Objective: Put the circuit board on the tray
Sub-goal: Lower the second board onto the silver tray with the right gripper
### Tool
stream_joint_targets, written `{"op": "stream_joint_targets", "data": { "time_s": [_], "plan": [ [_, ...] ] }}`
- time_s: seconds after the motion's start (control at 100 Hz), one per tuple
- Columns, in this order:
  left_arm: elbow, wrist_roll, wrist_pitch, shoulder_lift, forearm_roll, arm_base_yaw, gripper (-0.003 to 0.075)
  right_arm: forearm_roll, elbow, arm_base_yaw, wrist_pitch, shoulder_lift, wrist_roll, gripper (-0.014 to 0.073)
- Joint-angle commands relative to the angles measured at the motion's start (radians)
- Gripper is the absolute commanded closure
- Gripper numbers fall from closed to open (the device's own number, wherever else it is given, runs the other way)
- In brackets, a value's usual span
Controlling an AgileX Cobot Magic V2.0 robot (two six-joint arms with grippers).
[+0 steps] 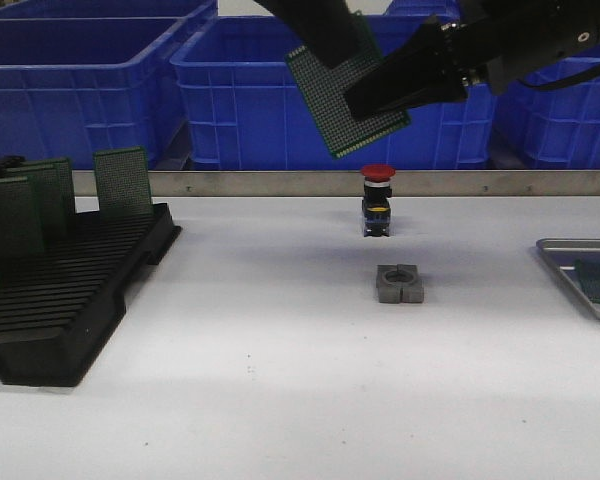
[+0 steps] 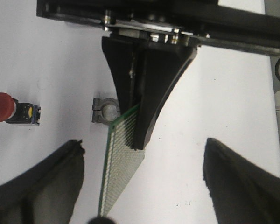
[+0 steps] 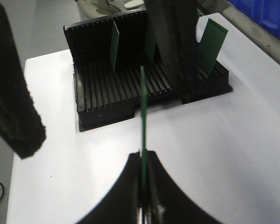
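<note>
We note the green perforated circuit board [image 1: 348, 88] held tilted in the air, high over the white table [image 1: 280, 380], above the red-capped push button [image 1: 377, 200] and grey slotted block [image 1: 399, 284]. The right gripper [image 1: 380, 100] is clamped on its lower right edge; the left gripper [image 2: 140, 186] has its fingers spread wide, gripping nothing. The shallow silver-grey metal tray [image 1: 570, 250] lies at the table's far right, well apart from the board. The black slotted plastic rack [image 1: 70, 300] stands at left.
</note>
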Motion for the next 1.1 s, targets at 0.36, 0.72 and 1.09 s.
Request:
{"op": "stream_joint_targets", "data": {
  "time_s": [0.36,0.72,1.09],
  "plan": [
    [-0.025,-0.01,0.021,-0.058,-0.049,-0.003,0.0194,-0.21,-0.027,-0.184,-0.02,-0.123,0.397,0.0652],
    [-0.025,-0.01,0.023,-0.058,-0.049,-0.003,0.0195,-0.302,-0.025,-0.435,-0.076,-0.117,0.933,0.0652],
    [-0.025,-0.01,0.023,-0.058,-0.049,-0.003,0.0195,-0.32,-0.025,-0.566,-0.046,0.027,0.979,0.0652]
  ]
}}
